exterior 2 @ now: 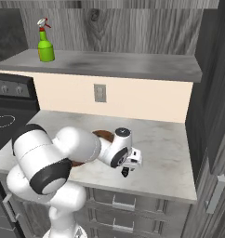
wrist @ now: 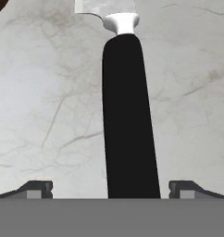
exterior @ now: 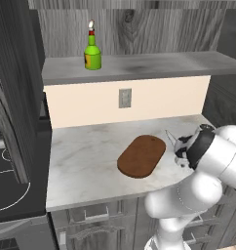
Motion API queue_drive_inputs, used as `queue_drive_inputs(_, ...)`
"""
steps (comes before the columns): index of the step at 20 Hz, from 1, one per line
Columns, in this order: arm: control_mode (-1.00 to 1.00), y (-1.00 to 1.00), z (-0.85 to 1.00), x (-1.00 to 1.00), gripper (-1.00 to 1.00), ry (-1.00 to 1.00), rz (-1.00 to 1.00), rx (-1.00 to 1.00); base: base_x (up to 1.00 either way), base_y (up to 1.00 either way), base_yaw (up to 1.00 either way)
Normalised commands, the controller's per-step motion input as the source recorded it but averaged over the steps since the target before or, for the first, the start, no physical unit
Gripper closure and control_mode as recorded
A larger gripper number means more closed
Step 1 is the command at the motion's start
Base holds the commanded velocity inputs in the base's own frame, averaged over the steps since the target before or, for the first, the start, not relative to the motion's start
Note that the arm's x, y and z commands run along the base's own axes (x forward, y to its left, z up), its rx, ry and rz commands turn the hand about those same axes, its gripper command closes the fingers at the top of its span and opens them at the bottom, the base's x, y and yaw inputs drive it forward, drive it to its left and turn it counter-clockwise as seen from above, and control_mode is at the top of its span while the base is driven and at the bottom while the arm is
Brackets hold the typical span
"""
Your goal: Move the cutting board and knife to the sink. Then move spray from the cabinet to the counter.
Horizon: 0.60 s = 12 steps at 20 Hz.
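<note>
Green spray (exterior: 92, 54) stands on the cabinet (exterior: 139, 66) shelf; spread fingers (wrist: 37, 189) straddle the knife (wrist: 129, 115) handle on the marble tabletop (exterior: 86, 156), beside the cutting board (exterior: 142, 156).

Kitchen: marble counter (exterior: 86, 161), stovetop (exterior: 8, 185), drawers (exterior 2: 133, 204).

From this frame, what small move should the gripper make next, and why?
Probably lower a little and close on the knife. In the hand view the open gripper straddles the black handle, one fingertip on each side, with the knife lying flat on the counter. The cutting board lies untouched beside it, so grasping the knife looks like the step at hand.
</note>
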Motion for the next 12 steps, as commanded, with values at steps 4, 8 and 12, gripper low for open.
queue_drive_inputs(4, -1.0, -0.3, -0.16, 0.02, -1.0, 0.0, 0.0, 0.0, 0.0, 0.0, 0.0)
queue_drive_inputs(8, -1.0, -0.06, -0.29, 0.0, 1.0, -0.03, 0.0, 0.0, 0.0, 0.0, 0.0)
queue_drive_inputs(12, -1.0, 0.0, -0.41, 0.0, 1.0, -0.04, 0.0, 0.0, 0.0, 0.0, 0.0)
